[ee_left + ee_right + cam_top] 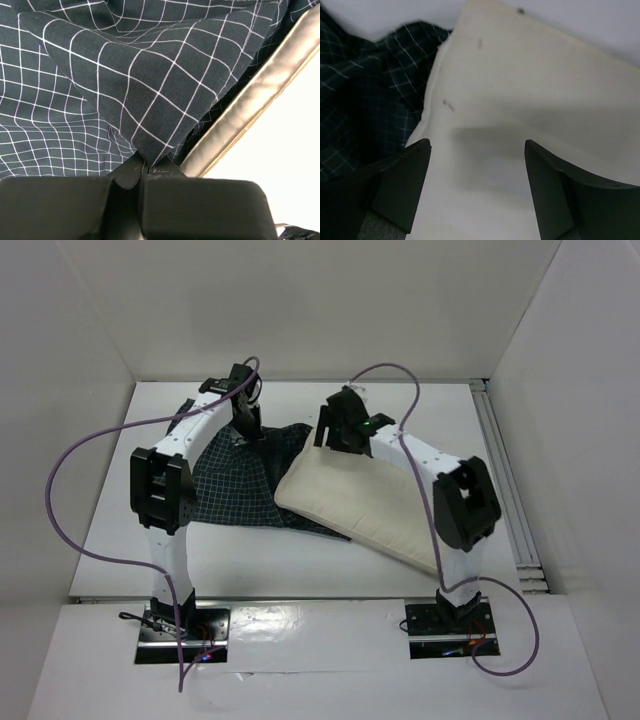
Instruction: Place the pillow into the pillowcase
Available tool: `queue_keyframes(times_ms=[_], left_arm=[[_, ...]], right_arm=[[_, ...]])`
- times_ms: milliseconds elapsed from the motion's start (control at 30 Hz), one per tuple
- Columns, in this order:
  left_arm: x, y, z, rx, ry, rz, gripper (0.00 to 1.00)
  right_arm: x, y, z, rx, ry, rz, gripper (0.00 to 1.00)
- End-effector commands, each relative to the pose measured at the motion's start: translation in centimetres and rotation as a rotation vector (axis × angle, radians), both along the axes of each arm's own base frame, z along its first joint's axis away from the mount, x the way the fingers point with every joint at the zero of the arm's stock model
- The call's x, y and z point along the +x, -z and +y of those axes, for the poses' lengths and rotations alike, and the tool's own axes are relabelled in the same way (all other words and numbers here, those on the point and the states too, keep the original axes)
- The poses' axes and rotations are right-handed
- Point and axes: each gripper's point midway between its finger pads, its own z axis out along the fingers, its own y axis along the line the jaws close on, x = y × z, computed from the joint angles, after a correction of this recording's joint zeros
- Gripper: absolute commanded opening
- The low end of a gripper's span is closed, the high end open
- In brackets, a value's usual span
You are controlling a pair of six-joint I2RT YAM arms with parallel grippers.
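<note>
Left end effector (pixel 142 172) is clamping floppy pillowcase (pixel 150 75); right end effector (pixel 477 170), apart, is hovering over soft pillow (pixel 530 100), probably best pinched edgewise.

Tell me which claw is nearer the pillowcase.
Left. The left claw is shut on a fold of the pillowcase. The right claw hangs open over the pillow, with the pillowcase off to one side.

Pillowcase (pixel 150 75) thin matt cloth; pillow (pixel 520 100) smooth matt fabric, prob. cotton.
</note>
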Motion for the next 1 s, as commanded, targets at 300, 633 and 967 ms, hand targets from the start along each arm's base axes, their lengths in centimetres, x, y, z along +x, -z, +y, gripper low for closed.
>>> queue_keyframes(times_ms=[300, 633, 967], left_arm=[[-0.1, -0.9, -0.1, 0.004, 0.005, -0.02, 0.0], [-1.4, -1.2, 0.9, 0.041, 0.002, -0.014, 0.0], [-2.3, -2.2, 0.5, 0.005, 0.015, -0.021, 0.0]], right_arm=[[2.1, 6.6, 4.7, 0.013, -0.014, 0.024, 0.0], [-4.3, -6.2, 1.2, -0.005, -0.183, -0.244, 0.0], [-11.3, -3.3, 8.1, -0.159, -0.57, -0.144, 0.0]])
